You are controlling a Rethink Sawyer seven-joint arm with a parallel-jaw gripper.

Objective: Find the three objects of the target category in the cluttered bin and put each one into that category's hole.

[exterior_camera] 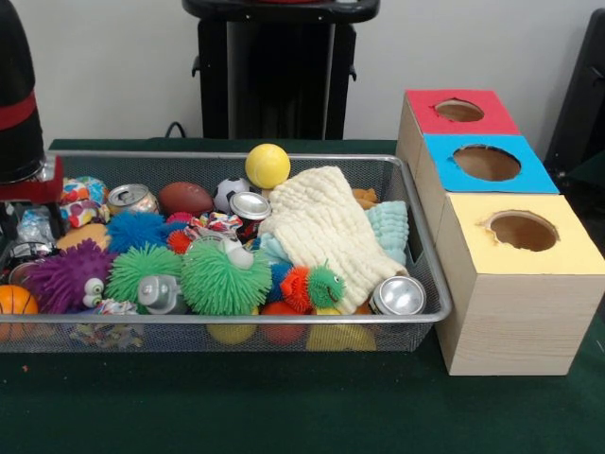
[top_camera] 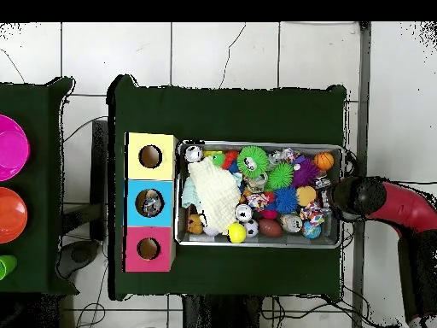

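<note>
Wire-mesh bin (exterior_camera: 430, 284) on the green-covered counter (exterior_camera: 284, 407), crowded with mixed objects: a yellow ball (exterior_camera: 267, 165) resting high at the far wall, a brown toy football (exterior_camera: 185, 198), a small soccer ball (exterior_camera: 230, 192), spiky rubber toys including a large green one (exterior_camera: 225, 277) and a purple one (exterior_camera: 66, 277), several drink cans, one lying at the near right corner (exterior_camera: 398, 296), and a cream cloth (exterior_camera: 321, 227) draped over the right-hand part of the heap. Just beside the bin's right end stands a row of three boxes with round holes, topped yellow (exterior_camera: 525, 232), blue (exterior_camera: 486, 163) and red (exterior_camera: 459, 111); in the overhead view the blue hole appears to hold something already, though what it is cannot be made out. The arm (top_camera: 388, 203) stands at the bin's opposite end from the boxes, its end effector (exterior_camera: 24, 184) low over that corner; whether it is open or closed, or holds anything, cannot be told. The step in hand is judged to be the search phase, since nothing is seen in transit. The target category is not indicated; candidates lie scattered through the bin, some likely hidden under the cloth. The next move calls for singling out one reachable object and descending on it without snagging neighbours. The mesh walls limit access near the rim, while open counter lies in front of the bin and the way above the heap toward the boxes looks clear.
</note>
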